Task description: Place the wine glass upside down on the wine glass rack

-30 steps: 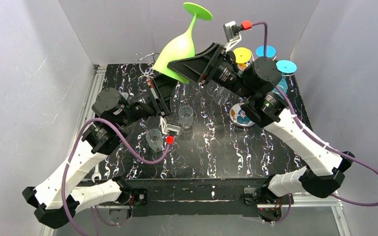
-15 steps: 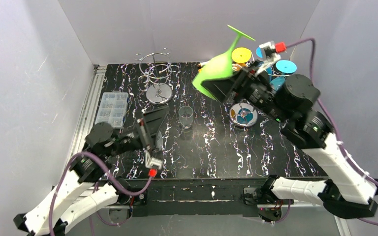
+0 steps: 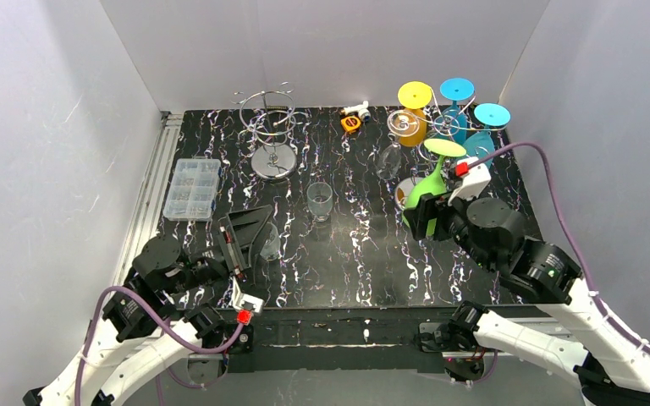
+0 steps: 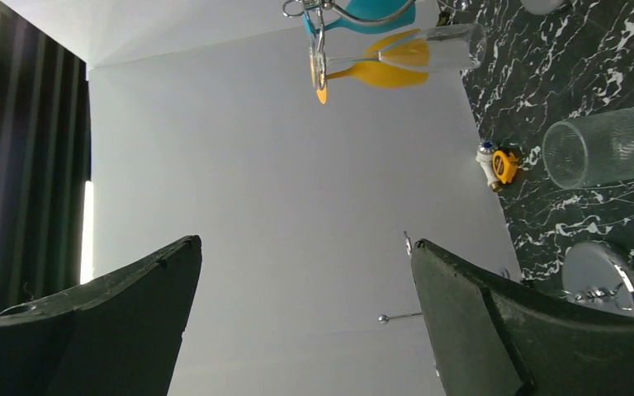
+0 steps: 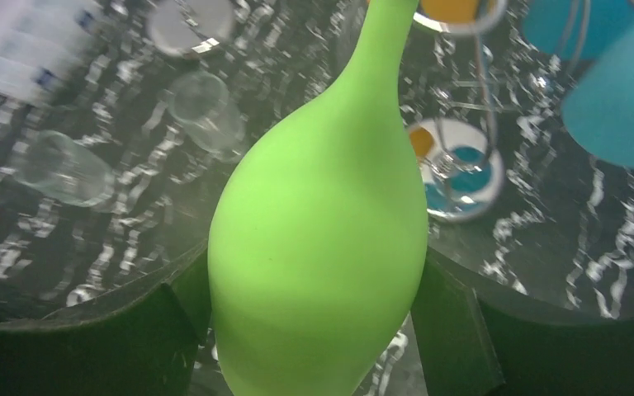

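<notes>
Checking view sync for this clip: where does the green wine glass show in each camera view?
Top external: green wine glass right of centre, foot up, bowl in the right gripper.
Left wrist: not in it.
Right wrist: fills the centre, between the fingers.
Shared landmark: the clear tumbler, in all three.

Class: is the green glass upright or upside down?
Upside down, tilted: the green glass has its foot on top, bowl below, gripped in the right pincer.
</notes>
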